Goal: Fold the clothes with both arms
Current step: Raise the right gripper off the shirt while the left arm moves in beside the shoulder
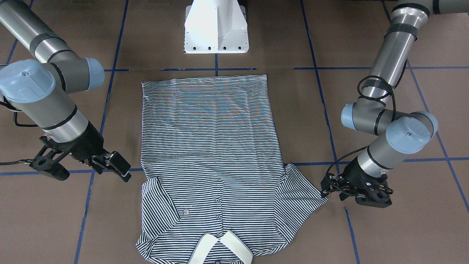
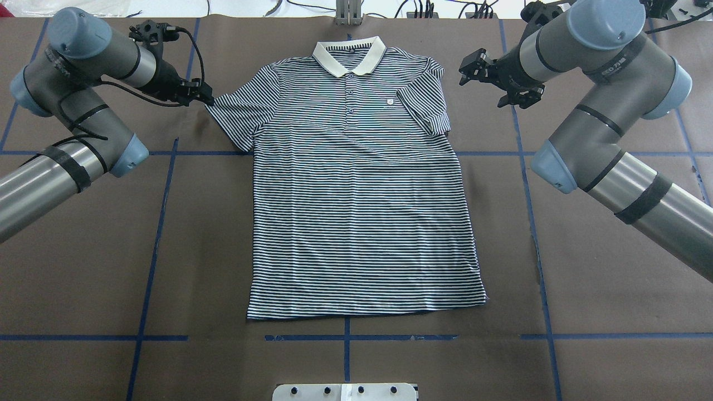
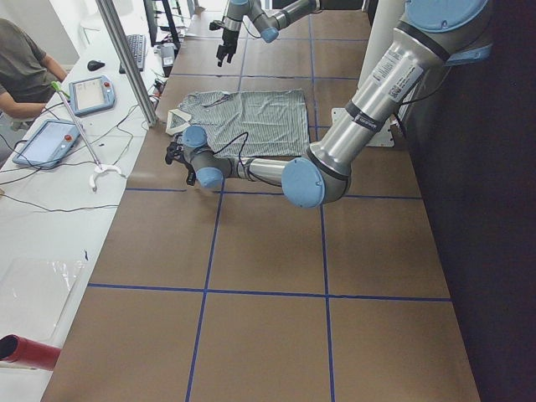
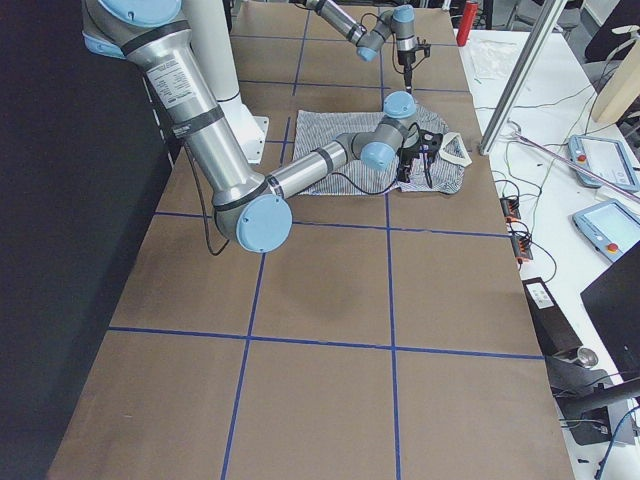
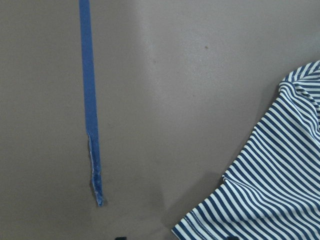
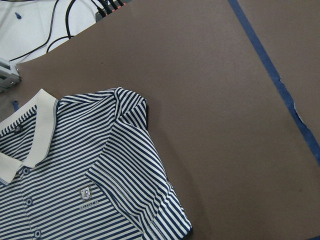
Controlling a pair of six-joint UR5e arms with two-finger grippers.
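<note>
My right tool (image 1: 89, 171) is hanging released; left tool (image 2: 201, 96), I cannot tell; beside the sleeve (image 2: 234, 114), it is risking a slipping pinch.

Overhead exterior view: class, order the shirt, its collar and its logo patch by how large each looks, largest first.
1. Shirt
2. Collar
3. Logo patch
All three lie flat together, so nearness to the camera barely skews the order.

the brown counter (image 2: 601, 301), gridded with blue tape (image 2: 152, 267), carries a striped polo shirt (image 2: 362, 211) lying flat, front up, mid-frame, collar toward the top edge. a white base (image 2: 345, 391) sits at bottom centre.
</note>
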